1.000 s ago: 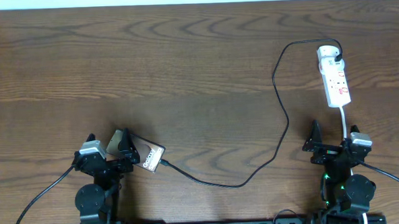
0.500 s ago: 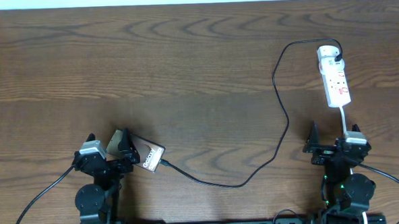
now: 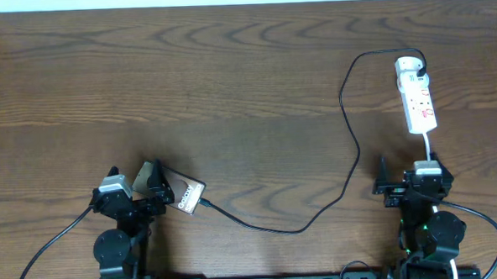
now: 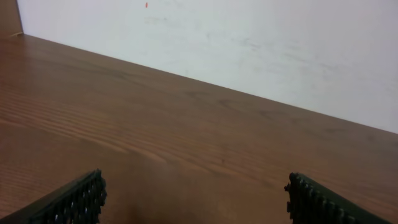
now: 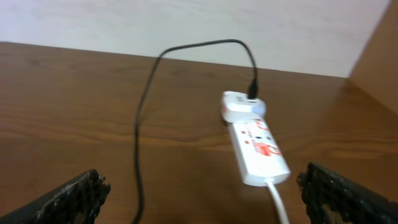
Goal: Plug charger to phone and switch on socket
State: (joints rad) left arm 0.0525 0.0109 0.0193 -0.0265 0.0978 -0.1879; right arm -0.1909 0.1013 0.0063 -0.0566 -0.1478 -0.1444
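The phone (image 3: 186,195), a dark slab with white lettering, lies near the front left, just right of my left gripper (image 3: 154,184). The black charger cable (image 3: 349,127) runs from a plug tip at the phone's right edge (image 3: 208,203) across the table to the white adapter on the socket (image 3: 416,94). The socket also shows in the right wrist view (image 5: 256,144), ahead of my open, empty right gripper (image 5: 205,199). In the overhead view my right gripper (image 3: 402,186) sits in front of the socket's white cord. My left gripper (image 4: 193,199) is open and empty; the phone is out of its wrist view.
The socket's white cord (image 3: 430,148) runs down toward my right arm base. The wooden table (image 3: 187,83) ends at a white wall at the back (image 4: 249,43).
My right gripper has turned slightly left and shifted left above the white cord. The left arm, phone and cable have not moved.
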